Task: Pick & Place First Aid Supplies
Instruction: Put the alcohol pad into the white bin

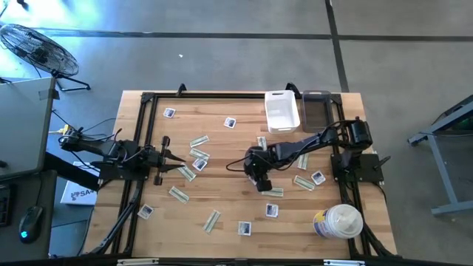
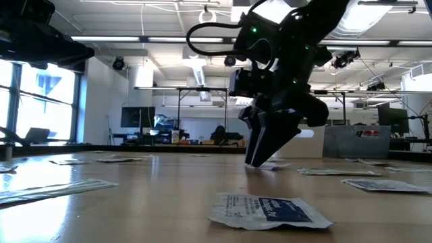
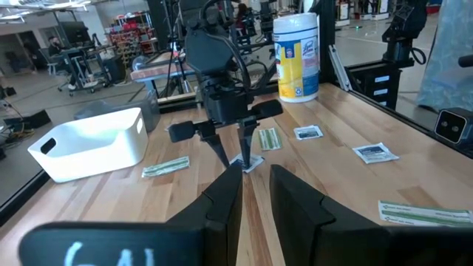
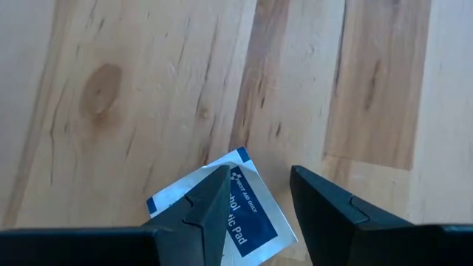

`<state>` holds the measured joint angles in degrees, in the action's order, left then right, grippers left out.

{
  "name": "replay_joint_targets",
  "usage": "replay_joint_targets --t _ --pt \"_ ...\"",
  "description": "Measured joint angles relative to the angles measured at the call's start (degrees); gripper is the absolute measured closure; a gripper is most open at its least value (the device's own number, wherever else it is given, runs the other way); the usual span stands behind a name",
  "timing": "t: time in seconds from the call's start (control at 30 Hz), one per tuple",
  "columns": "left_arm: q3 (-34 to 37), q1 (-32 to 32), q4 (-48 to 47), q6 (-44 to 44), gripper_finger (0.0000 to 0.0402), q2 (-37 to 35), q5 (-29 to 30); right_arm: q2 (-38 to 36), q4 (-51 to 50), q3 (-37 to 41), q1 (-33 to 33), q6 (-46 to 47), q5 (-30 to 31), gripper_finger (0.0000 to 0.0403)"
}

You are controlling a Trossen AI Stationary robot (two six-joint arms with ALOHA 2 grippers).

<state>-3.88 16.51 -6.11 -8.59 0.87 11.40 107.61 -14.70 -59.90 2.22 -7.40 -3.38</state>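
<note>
Many small flat packets lie scattered on the wooden table [image 1: 222, 192]: square white ones with blue print [image 1: 230, 123] and narrow pale green strips [image 1: 199, 140]. My right gripper [image 4: 259, 177] slants down over the table's middle, open. Its fingertips stand just above or on one square blue-and-white pad packet [image 4: 251, 214], which lies flat on the wood; the same packet [image 2: 273, 166] shows in the low view. My left gripper [image 3: 253, 188] waits level at the table's left side, slightly open, with nothing between its fingers. My right gripper comes at the square packet from above, slanting down, with one fingertip [image 4: 218, 185] over the packet's corner [image 4: 240, 159] and the other [image 4: 303, 185] beside its edge. I cannot tell whether either finger touches it. The packet lies flat on the table.
A white bin [image 1: 282, 111] and a dark bin [image 1: 316, 109] stand at the far edge. A big white canister [image 1: 338, 222] stands at the near right corner. A black frame [image 1: 148, 133] runs along the table's edges. Bare wood lies left of the right gripper.
</note>
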Motion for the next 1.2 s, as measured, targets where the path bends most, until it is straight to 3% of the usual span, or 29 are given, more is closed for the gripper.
replay_joint_targets --t 1.2 --pt "0.0 0.0 0.0 0.0 0.0332 0.0 0.0 -0.1 -5.9 -3.4 0.0 -0.5 -0.8 0.0265"
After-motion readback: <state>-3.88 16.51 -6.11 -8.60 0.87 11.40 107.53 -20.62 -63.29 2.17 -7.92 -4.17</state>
